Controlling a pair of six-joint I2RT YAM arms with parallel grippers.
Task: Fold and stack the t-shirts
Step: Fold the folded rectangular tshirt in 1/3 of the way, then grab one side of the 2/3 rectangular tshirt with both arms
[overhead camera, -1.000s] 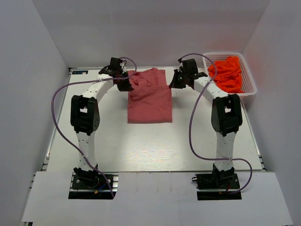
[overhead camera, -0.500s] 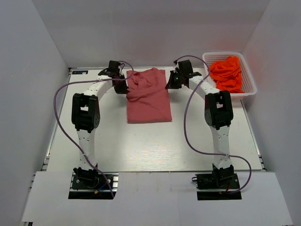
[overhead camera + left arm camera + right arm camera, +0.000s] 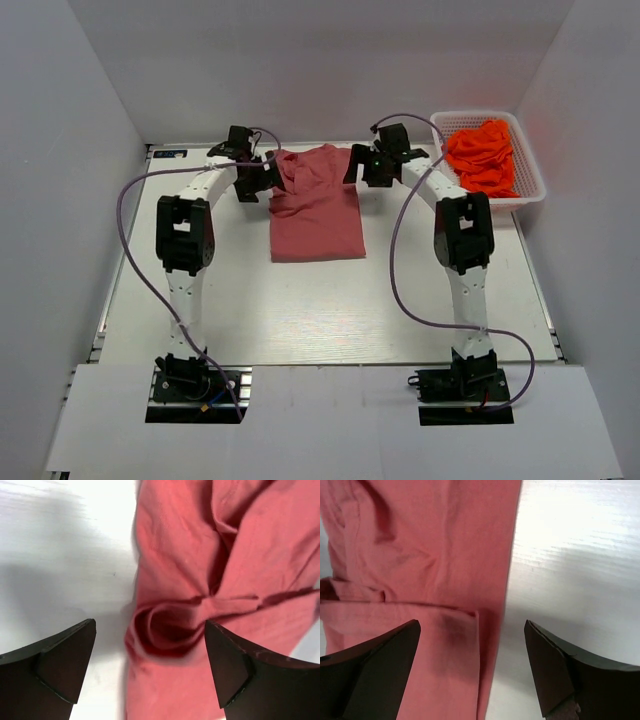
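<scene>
White walls box in the pale worktop (image 3: 300, 300) I'm looking at from above. My left tool (image 3: 150, 624) is released, its two dark fingers (image 3: 60, 660) spread wide with nothing between them; it hangs above the far left edge of the rose-red t-shirt (image 3: 318, 215), where the cloth is bunched into a small rolled curl. My right tool (image 3: 471, 622) is released too, jaws wide apart, sitting over the shirt's far right edge, with one finger above cloth and the other above bare worktop. I can't tell whether either tool touches the fabric. The shirt lies flat between the two arms in the far middle of the worktop, folded into a rough rectangle, neat at the near end and rumpled at the far end. Off in the far right corner, the orange t-shirts (image 3: 482, 155) lie heaped in a white basket (image 3: 530, 195).
</scene>
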